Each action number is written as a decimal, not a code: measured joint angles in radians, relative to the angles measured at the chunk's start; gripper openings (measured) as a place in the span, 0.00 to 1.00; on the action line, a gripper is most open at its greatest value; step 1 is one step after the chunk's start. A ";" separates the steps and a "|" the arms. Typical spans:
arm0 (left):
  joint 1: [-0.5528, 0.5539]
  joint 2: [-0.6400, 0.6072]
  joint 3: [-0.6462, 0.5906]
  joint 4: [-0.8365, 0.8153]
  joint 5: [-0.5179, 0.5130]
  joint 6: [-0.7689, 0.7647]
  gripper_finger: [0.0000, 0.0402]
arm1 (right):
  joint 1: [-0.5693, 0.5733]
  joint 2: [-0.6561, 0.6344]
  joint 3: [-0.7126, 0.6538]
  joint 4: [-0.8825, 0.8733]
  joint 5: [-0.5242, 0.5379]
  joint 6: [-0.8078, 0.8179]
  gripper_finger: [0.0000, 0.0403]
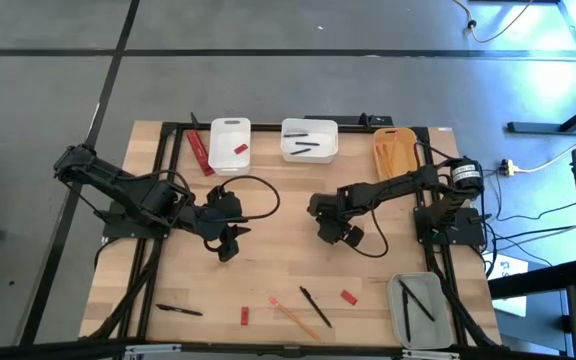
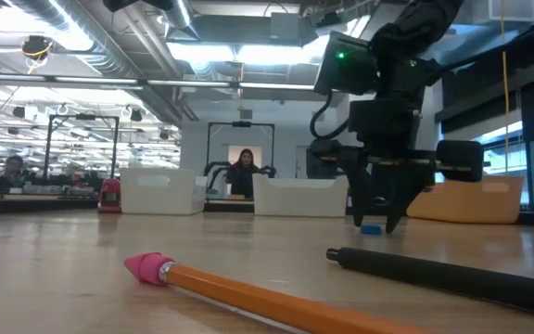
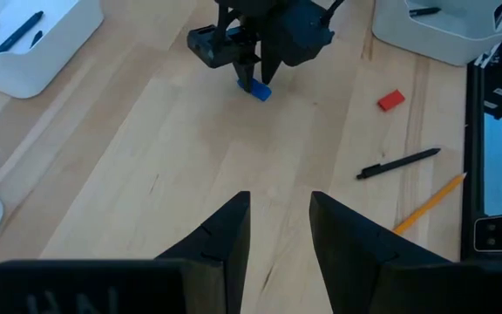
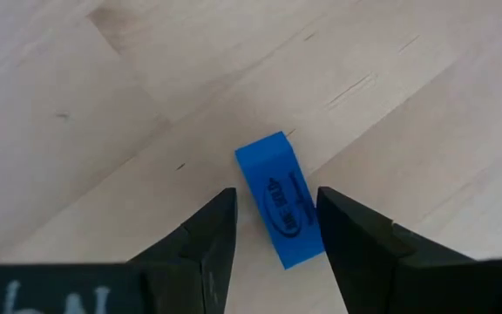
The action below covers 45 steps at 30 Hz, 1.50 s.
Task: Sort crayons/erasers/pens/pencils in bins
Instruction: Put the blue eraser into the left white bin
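My left gripper (image 1: 230,243) hangs over bare wood in the left half of the table (image 1: 288,270), fingers parted and holding nothing. Behind it, at the far edge, a narrow white bin (image 1: 230,143) holds a red eraser (image 1: 240,149), with a red stick (image 1: 200,152) lying on the table just left of it. Near the front edge lie a black pen (image 1: 179,310), another red eraser (image 1: 244,316), a pencil (image 1: 294,316) with a pink end, a second black pen (image 1: 315,306) beside it, and one more red eraser (image 1: 348,296).

At the middle of the far edge, the wider white bin (image 1: 310,141) has crayons in it. My right gripper (image 4: 273,231) is down at the table right of centre, fingers (image 4: 207,244) open on either side of a blue eraser (image 4: 281,209) that lies flat on the wood; I cannot tell whether they touch it, and it is not lifted.

Farther right, the yellow-orange bin (image 1: 396,153) holds pencils, and the grey bin (image 1: 418,310) at the front right corner holds pens.
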 joint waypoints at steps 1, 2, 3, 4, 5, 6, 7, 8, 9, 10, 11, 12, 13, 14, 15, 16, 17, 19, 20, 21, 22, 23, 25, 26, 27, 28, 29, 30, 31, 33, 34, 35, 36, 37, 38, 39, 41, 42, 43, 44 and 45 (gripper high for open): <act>0.000 0.000 0.000 0.000 -0.003 0.000 0.28 | 0.000 -0.001 -0.004 0.010 0.000 0.000 0.40; 0.000 0.000 0.000 0.000 -0.004 0.000 0.28 | 0.000 -0.001 -0.007 0.016 0.000 0.000 0.40; 0.000 0.000 0.000 0.001 -0.004 0.000 0.28 | 0.000 -0.001 -0.007 0.019 -0.001 0.000 0.40; 0.000 0.000 0.000 0.003 -0.004 0.000 0.28 | 0.000 -0.001 -0.007 0.021 -0.001 0.000 0.40; 0.000 0.000 0.000 0.007 -0.004 0.000 0.28 | -0.001 -0.001 -0.008 0.022 -0.001 0.000 0.40; 0.000 0.000 0.000 0.009 -0.005 0.000 0.28 | -0.003 -0.001 -0.008 0.023 -0.002 0.000 0.40; 0.000 0.000 0.000 0.011 -0.005 0.000 0.28 | -0.005 -0.001 -0.008 0.023 -0.004 0.000 0.40; 0.000 0.000 0.000 0.015 -0.005 0.000 0.28 | -0.007 -0.001 -0.008 0.024 -0.005 0.000 0.40; 0.000 0.000 0.000 0.018 -0.006 0.000 0.28 | -0.011 -0.001 -0.008 0.025 -0.006 0.000 0.40; 0.000 0.000 0.000 0.022 -0.008 0.000 0.28 | -0.015 0.000 -0.008 0.027 -0.010 0.000 0.40; 0.000 0.000 0.000 0.024 -0.014 0.000 0.28 | -0.021 0.000 -0.009 0.030 -0.023 0.000 0.40; 0.000 0.000 0.000 0.025 -0.022 0.000 0.28 | -0.028 0.001 -0.009 0.032 -0.044 0.000 0.40; 0.000 0.000 0.000 0.026 -0.027 0.000 0.28 | -0.034 0.002 -0.009 0.035 -0.063 0.001 0.40; 0.000 0.000 0.000 0.027 -0.029 0.000 0.28 | -0.041 0.003 -0.009 0.038 -0.078 0.001 0.40; 0.000 0.000 0.000 0.027 -0.029 0.000 0.28 | -0.044 0.004 -0.009 0.041 -0.087 0.002 0.40; 0.000 0.000 0.000 0.027 -0.030 0.000 0.28 | -0.047 0.004 -0.009 0.042 -0.088 0.004 0.40; 0.000 0.000 0.000 0.027 -0.031 0.000 0.28 | -0.050 0.004 -0.009 0.042 -0.089 0.005 0.40; 0.000 0.000 0.000 0.027 -0.031 0.000 0.28 | -0.053 0.004 -0.009 0.042 -0.090 0.004 0.40; 0.000 0.000 0.000 0.027 -0.032 0.000 0.28 | -0.053 0.004 -0.009 0.042 -0.091 0.004 0.40; 0.000 0.000 0.000 0.027 -0.032 0.000 0.28 | -0.053 0.004 -0.009 0.042 -0.091 0.004 0.40; 0.000 0.000 0.000 0.027 -0.032 0.000 0.28 | -0.053 0.004 -0.009 0.041 -0.091 0.004 0.40; 0.000 0.000 0.000 0.027 -0.032 0.000 0.28 | -0.053 0.004 -0.009 0.041 -0.091 0.004 0.40; 0.000 0.000 0.000 0.027 -0.032 0.000 0.28 | -0.053 0.004 -0.009 0.040 -0.092 0.004 0.39; 0.000 0.000 0.000 0.027 -0.032 0.000 0.28 | -0.053 0.004 -0.009 0.039 -0.093 0.004 0.38; 0.000 0.000 0.000 0.027 -0.032 0.000 0.28 | -0.053 0.004 -0.009 0.038 -0.094 0.004 0.37; 0.000 0.000 0.000 0.027 -0.032 0.000 0.28 | -0.053 0.004 -0.009 0.034 -0.094 0.004 0.35; 0.000 0.000 0.000 0.027 -0.032 0.000 0.28 | -0.053 0.004 -0.009 0.031 -0.095 0.004 0.32; 0.000 0.000 0.000 0.027 -0.032 0.000 0.28 | -0.053 0.004 -0.009 0.027 -0.095 0.004 0.30; 0.000 0.000 0.000 0.027 -0.032 0.000 0.28 | -0.053 0.004 -0.009 0.026 -0.095 0.004 0.28; 0.000 0.000 0.000 0.027 -0.032 0.000 0.28 | -0.053 0.012 -0.006 0.022 -0.098 0.004 0.23; 0.000 0.000 0.000 0.027 -0.032 0.000 0.28 | -0.053 0.017 -0.005 0.020 -0.102 0.005 0.22; 0.000 0.000 0.000 0.027 -0.032 0.000 0.28 | -0.054 0.028 -0.004 0.016 -0.104 0.005 0.20; 0.000 0.000 0.000 0.027 -0.032 0.000 0.28 | -0.053 0.036 -0.003 0.012 -0.106 0.005 0.19; 0.000 0.000 0.000 0.027 -0.032 0.000 0.28 | -0.054 0.042 -0.002 0.009 -0.107 0.006 0.18; 0.000 0.000 0.000 0.026 -0.032 0.000 0.28 | -0.054 0.047 -0.002 0.005 -0.107 0.006 0.18; 0.000 0.000 0.000 0.026 -0.032 0.000 0.28 | -0.054 0.049 -0.002 0.005 -0.108 0.006 0.18; 0.000 0.000 0.000 0.026 -0.032 0.000 0.28 | -0.053 0.050 -0.001 0.004 -0.107 0.008 0.18; 0.000 0.000 0.000 0.026 -0.032 0.000 0.28 | -0.053 0.046 0.002 0.001 -0.105 0.018 0.18; 0.000 0.000 0.000 0.026 -0.032 0.000 0.28 | -0.052 0.043 0.004 0.001 -0.102 0.040 0.18; 0.000 0.000 0.000 0.026 -0.032 0.000 0.28 | -0.052 0.042 0.011 0.001 -0.098 0.070 0.18; 0.000 0.000 0.000 0.026 -0.032 0.000 0.28 | -0.052 0.039 0.018 -0.003 -0.097 0.097 0.18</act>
